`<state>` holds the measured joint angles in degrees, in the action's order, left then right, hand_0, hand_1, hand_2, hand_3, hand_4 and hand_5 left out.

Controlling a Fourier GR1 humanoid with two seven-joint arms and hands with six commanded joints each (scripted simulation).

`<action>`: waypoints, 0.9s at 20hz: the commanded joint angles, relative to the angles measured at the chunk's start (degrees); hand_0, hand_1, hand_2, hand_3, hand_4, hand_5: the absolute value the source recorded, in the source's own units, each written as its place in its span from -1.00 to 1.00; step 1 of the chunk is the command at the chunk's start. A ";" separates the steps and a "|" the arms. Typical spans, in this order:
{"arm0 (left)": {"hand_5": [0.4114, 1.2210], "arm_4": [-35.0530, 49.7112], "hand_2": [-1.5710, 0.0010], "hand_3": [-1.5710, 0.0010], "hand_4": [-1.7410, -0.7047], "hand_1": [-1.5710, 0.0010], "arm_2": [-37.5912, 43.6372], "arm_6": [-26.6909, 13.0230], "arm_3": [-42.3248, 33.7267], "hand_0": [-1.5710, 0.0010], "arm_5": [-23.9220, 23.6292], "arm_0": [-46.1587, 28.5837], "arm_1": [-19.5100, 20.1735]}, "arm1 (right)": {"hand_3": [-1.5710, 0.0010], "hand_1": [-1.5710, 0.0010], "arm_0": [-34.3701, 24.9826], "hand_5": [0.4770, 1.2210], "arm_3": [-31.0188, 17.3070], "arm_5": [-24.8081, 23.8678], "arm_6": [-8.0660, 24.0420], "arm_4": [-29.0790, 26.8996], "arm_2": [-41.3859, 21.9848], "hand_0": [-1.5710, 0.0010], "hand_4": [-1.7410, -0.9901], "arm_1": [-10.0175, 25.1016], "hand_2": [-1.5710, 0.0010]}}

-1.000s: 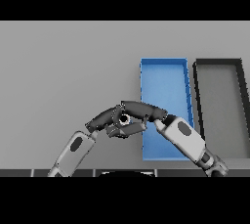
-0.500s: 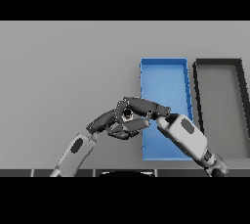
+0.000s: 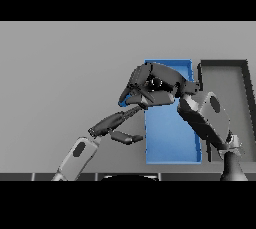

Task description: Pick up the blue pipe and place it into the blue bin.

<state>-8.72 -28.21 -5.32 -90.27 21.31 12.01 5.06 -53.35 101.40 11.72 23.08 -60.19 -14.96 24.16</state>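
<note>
The blue pipe was hidden from me. The right hand (image 3: 152, 89) curled closed above the smooth, rectangular blue bin (image 3: 172, 145); its contents I couldn't tell. The left hand (image 3: 117, 123) lay open beside it. A dark tray (image 3: 240, 73) stood right.

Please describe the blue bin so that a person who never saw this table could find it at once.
On the grey table, look to the right half, where two long open bins lie side by side. The blue bin is the left one, partly covered at its far end by the right robot hand. Its bright blue colour separates it from the black bin beside it.
</note>
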 commanded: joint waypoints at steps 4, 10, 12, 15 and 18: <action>-0.79 -0.11 1.00 1.00 0.62 1.00 -0.13 1.54 -1.78 1.00 0.25 -0.79 1.23 | -1.00 -1.00 -6.63 0.70 -7.43 -4.96 -2.37 1.77 3.79 -1.00 -0.97 3.64 -1.00; -0.81 1.31 1.00 1.00 0.60 1.00 0.90 1.13 -1.56 1.00 0.68 -1.11 1.36 | -1.00 -1.00 -6.03 0.75 -22.42 -6.60 -1.67 9.29 5.87 -1.00 -0.99 8.12 -1.00; -0.81 1.53 1.00 1.00 0.62 1.00 1.45 0.56 -1.07 1.00 0.75 -0.65 1.54 | -1.00 -1.00 -2.25 0.73 -25.05 -6.47 -1.33 10.71 6.20 -1.00 -1.00 8.08 -1.00; -0.82 1.55 1.00 1.00 0.63 1.00 1.22 -0.45 -1.03 1.00 0.63 -0.44 0.94 | -1.00 -1.00 3.31 0.73 -25.64 -7.65 -0.12 12.88 5.52 -1.00 -1.00 7.49 -1.00; -0.85 1.67 1.00 1.00 0.65 1.00 1.40 0.53 -0.78 1.00 0.98 -0.24 1.31 | -1.00 -1.00 9.29 0.73 -24.09 -10.55 4.27 13.84 4.77 -1.00 -1.00 7.39 -1.00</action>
<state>-7.03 -26.78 -4.68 -91.06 22.27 11.75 6.41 -43.97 77.28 1.25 27.58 -46.34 -10.20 31.53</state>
